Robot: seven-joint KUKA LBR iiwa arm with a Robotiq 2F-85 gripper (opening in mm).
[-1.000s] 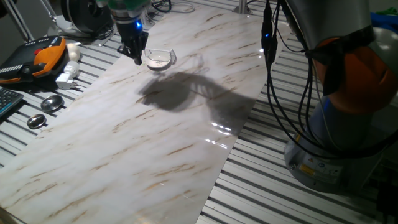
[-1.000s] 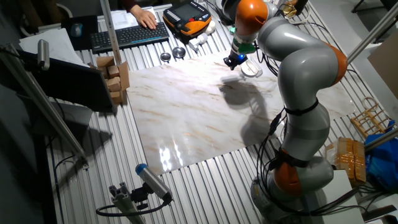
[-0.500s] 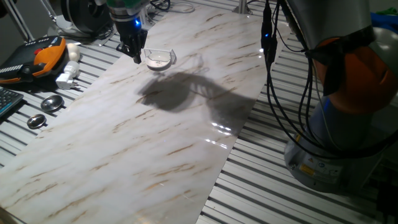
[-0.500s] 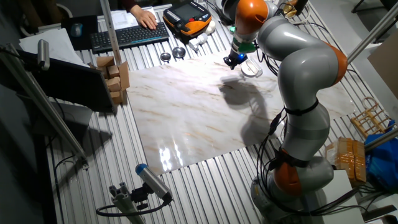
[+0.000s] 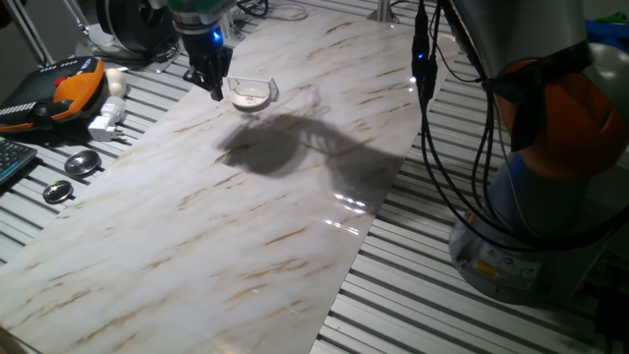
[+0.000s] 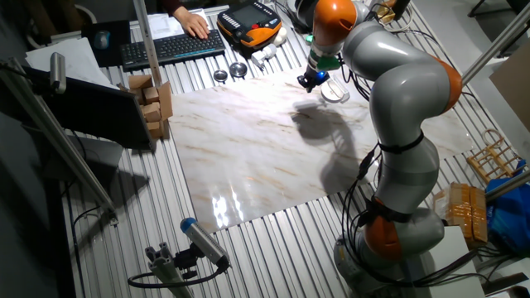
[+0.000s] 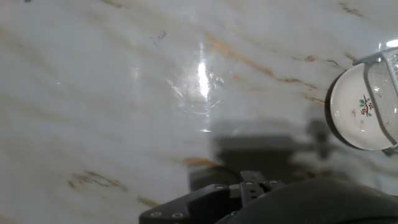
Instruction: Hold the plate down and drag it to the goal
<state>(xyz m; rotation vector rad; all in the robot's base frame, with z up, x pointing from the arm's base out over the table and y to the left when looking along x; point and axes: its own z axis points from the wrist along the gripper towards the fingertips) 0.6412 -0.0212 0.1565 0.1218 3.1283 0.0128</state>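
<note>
We saw a marbled white surface [image 5: 295, 197] lying on a ribbed metal bench, with 1 grey and orange robot arm [image 6: 397, 91] reaching across it to its far edge. The end effector [image 5: 210, 81] hung well above the surface near that far edge, its dark fingers pointing down beside the plate [image 5: 250, 93]. Its fingers were pressed together; they did not appear to touch the plate. The plate, a small white dish, sat inside the goal [image 5: 267, 90], a clear bracket whose edges glinted around it. In the hand view the plate [image 7: 357, 106] showed at the right edge with a small floral mark at its centre, and the goal [image 7: 387, 93] overlapped its right side. Beyond the left edge of the surface lay 2 grey metal discs [image 5: 71, 174] and an orange and black handheld controller [image 5: 59, 88].
</note>
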